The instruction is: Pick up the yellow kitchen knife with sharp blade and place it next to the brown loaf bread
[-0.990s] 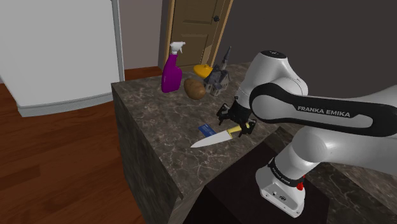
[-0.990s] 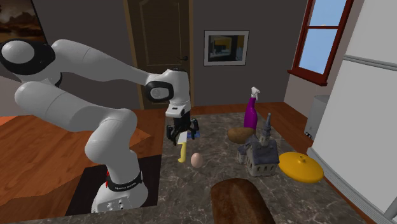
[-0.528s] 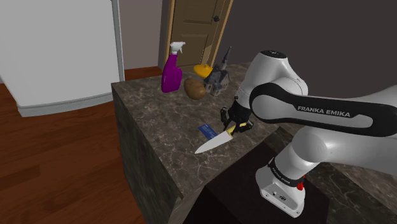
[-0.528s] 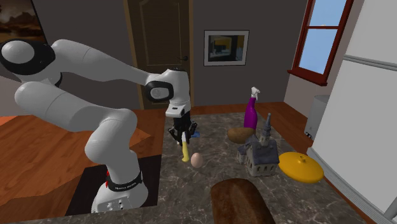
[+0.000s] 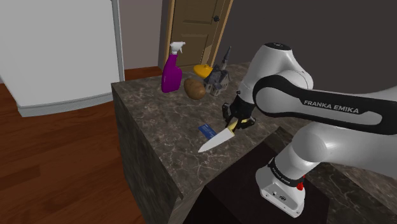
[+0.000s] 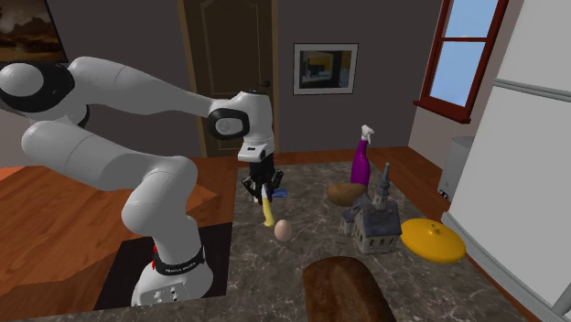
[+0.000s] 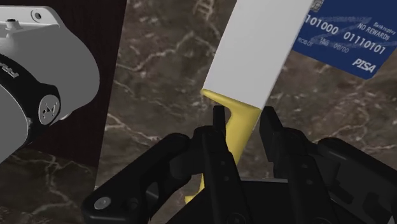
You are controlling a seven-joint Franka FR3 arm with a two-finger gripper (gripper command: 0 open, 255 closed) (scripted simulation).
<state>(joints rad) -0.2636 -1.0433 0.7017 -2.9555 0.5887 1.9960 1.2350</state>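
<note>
Pinching the knife (image 7: pixel 254 57) by its yellow handle, the claw (image 7: pixel 242 118) is closed snug on it, a finger on each side. Knife's just beside the blue card (image 7: pixel 340 38), its white blade slanting down and covering the card's corner in the wrist view. Card lies flat on the dark marble counter (image 5: pixel 165 121). Brown loaf (image 6: pixel 348 288) sits well apart from the card, with an egg (image 6: pixel 284 230) in between.

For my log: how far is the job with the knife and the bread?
Done: the black gripper is shut on the yellow-handled, white-bladed kitchen knife. In hand: the lift, with the blade tip slanting toward the dark marbled counter. Left: carrying it to the brown bread loaf and setting it beside.
</note>
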